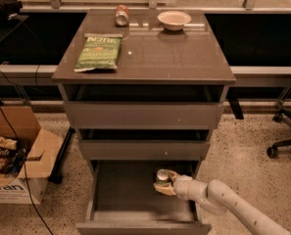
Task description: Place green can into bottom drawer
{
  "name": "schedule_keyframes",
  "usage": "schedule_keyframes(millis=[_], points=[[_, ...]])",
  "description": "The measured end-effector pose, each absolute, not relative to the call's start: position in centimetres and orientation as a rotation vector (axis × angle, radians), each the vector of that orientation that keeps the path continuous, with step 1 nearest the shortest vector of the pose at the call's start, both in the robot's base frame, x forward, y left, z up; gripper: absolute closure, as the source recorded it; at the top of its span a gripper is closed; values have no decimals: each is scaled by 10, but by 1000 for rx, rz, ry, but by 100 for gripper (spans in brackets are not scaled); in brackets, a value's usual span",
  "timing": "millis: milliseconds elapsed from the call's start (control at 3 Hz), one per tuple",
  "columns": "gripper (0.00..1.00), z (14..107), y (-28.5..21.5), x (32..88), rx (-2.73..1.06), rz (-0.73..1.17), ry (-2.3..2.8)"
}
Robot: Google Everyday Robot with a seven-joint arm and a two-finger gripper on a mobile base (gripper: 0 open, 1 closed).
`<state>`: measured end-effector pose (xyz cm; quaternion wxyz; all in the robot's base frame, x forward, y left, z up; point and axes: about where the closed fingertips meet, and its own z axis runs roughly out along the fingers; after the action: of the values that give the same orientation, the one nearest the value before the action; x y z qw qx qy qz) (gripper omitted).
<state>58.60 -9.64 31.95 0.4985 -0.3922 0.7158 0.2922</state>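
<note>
I log: green can (162,174), upright inside the open bottom drawer (123,192), right side; gripper (163,182) also inside that drawer, jaws clamped on the can.
</note>
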Motion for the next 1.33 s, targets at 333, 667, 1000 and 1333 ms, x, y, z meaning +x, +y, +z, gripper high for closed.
schedule_keyframes(millis=[333,667,1000,1333], points=[[75,301,-84,593,-979,701,1735],[51,268,-69,597,-955,757,1737],[28,235,-64,600,-849,822,1725],[5,208,-61,601,-749,868,1718]])
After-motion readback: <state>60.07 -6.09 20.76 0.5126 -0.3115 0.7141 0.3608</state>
